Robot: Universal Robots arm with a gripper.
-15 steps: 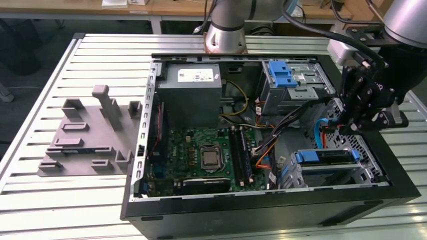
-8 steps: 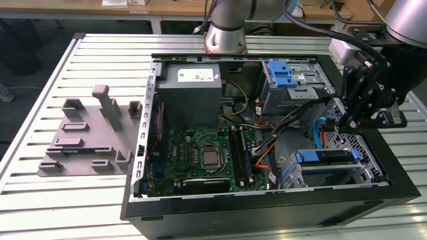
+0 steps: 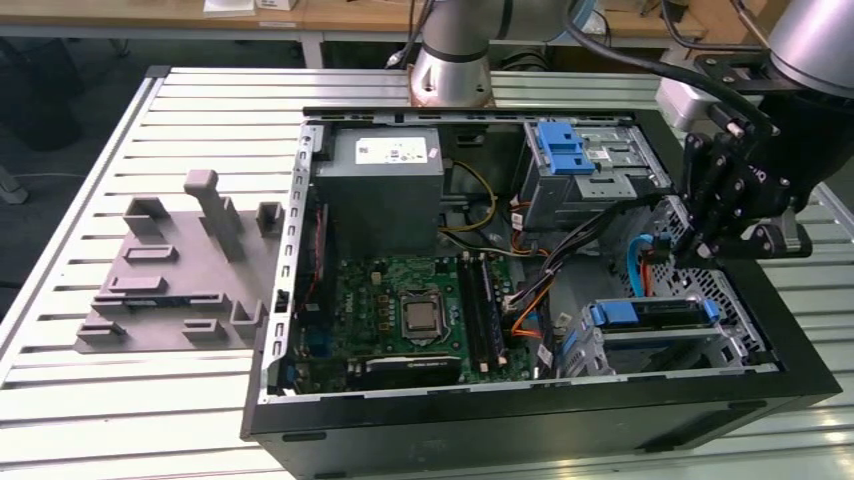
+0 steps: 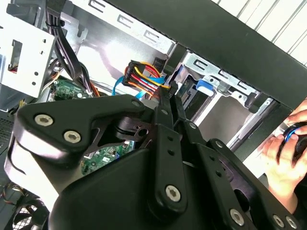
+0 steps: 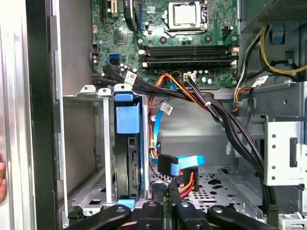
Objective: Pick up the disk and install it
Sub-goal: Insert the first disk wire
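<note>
Disk (image 5: pixel 127 153) sits upright in the PC case's (image 3: pixel 534 425) drive bay; gripper (image 3: pixel 697 248) hovers above, fingers closed on a cable.

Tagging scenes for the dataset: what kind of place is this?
Likely a robotics lab test bench: an open computer case on a slotted aluminium table, a grey fixture beside it, and wooden desks behind the arm.

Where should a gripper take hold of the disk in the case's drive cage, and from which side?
Grip the disk by its blue carrier end, coming through the case's open side. It stands on edge between cage walls, so only that end is exposed.
</note>
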